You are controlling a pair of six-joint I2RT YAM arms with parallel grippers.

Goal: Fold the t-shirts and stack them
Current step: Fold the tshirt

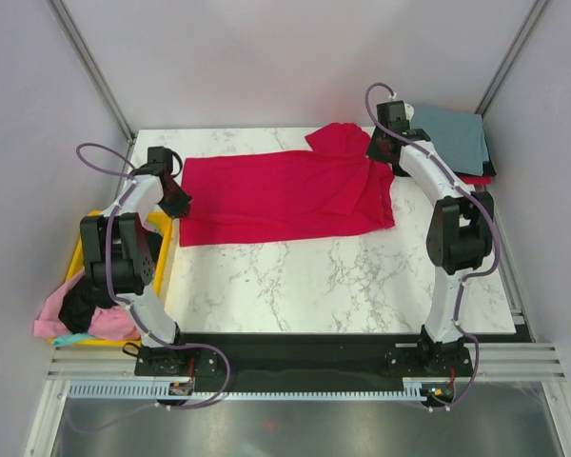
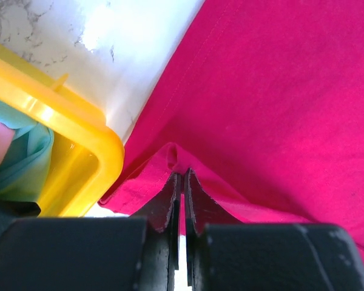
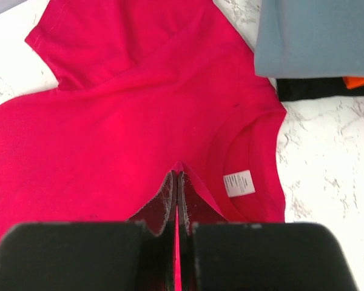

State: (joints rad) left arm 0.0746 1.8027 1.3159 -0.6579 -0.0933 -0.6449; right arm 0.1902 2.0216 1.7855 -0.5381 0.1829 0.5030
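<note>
Well, the red t-shirt point(image 1: 285, 195) lies spread across the far half of the marble table point(image 1: 343, 286). Its length runs left to right, hem toward the left and collar toward the right, and one sleeve sticks out toward the back wall. The left gripper point(image 2: 181, 182) is down at the shirt's left edge. Its fingers are closed tight on a small raised fold of red cloth near the hem corner, just beside the rounded corner of the yellow bin point(image 2: 79, 130). The right gripper point(image 3: 177, 179) is at the other end, near the collar, and it too is pinched together on a ridge of red fabric (the white neck tag point(image 3: 239, 183) shows just to its side, inside the neckline). In the far right corner of the table, a folded grey-blue t-shirt point(image 3: 315, 36) sits on top of black cloth point(image 3: 318, 89). Pink cloth point(image 1: 49, 319) and teal cloth point(image 2: 18, 157) are bundled in the bin, off the table's left edge.
</note>
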